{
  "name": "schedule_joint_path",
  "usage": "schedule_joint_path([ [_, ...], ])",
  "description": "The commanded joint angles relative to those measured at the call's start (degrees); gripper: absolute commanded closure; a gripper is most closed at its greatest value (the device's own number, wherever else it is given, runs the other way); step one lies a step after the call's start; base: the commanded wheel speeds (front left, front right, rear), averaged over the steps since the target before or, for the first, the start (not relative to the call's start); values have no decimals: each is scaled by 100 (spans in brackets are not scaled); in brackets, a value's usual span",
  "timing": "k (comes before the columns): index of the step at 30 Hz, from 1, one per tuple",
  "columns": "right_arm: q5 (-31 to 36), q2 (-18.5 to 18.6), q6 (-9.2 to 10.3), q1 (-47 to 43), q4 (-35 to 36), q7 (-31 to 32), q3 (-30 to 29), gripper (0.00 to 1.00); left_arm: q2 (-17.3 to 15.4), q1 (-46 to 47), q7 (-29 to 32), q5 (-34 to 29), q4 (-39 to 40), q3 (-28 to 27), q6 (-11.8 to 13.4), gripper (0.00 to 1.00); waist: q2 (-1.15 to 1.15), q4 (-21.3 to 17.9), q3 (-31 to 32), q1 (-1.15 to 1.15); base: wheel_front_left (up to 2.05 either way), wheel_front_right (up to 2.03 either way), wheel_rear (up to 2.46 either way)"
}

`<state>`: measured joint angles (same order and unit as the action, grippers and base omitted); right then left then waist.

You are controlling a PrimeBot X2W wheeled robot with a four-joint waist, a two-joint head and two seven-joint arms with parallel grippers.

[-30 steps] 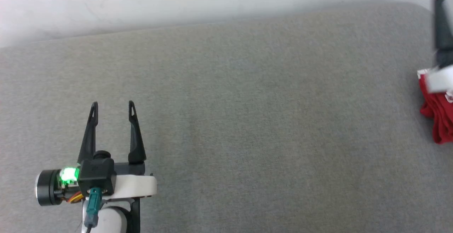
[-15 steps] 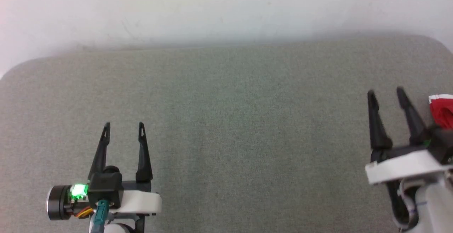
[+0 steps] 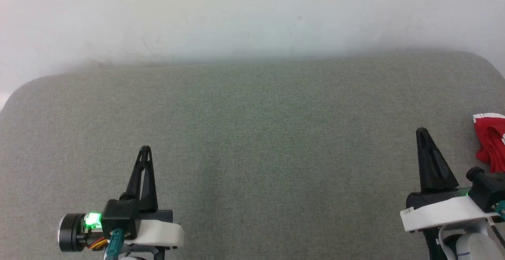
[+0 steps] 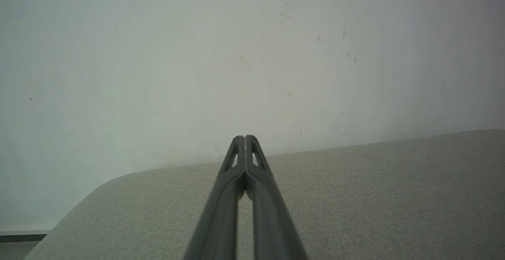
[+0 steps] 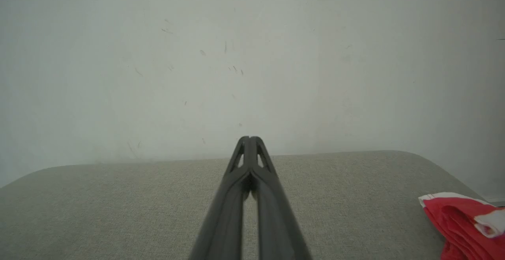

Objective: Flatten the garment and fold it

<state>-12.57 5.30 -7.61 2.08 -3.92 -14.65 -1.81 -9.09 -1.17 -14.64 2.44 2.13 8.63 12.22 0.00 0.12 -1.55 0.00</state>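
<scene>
At the far right edge of the grey cloth-covered desk [image 3: 252,141], the garment [image 3: 490,141] is lying in a folded red stack with a strip of white trim showing along its top, partly cut off by the head view's border. It is sitting just beside the right hand [image 3: 422,131], a little farther out to the right, and nothing is touching it. The right hand is hovering low over the desk with its two dark fingers pressed together, holding nothing. The left hand [image 3: 145,148] is doing the same well away on the left side of the desk, fingers together and empty, pointing toward the pale wall [image 3: 252,15].

Judging from this, the flattening and folding are already done, and the hands are resting away from the garment. The right hand has nothing left to do at the garment, so its fingers can be staying closed.
</scene>
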Motion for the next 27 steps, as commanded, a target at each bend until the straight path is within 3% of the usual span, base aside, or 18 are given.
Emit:
schedule_joint_path([
  [1,21,-4,0,-3,7,25,2,100,10,2,23,-4,-4,-16,-20,100,0,0,1,0,0,0,0],
  [27,282,-54,3,-47,88,329,40,100,139,26,328,-55,-48,-195,-274,100,0,-3,34,0,0,0,0],
])
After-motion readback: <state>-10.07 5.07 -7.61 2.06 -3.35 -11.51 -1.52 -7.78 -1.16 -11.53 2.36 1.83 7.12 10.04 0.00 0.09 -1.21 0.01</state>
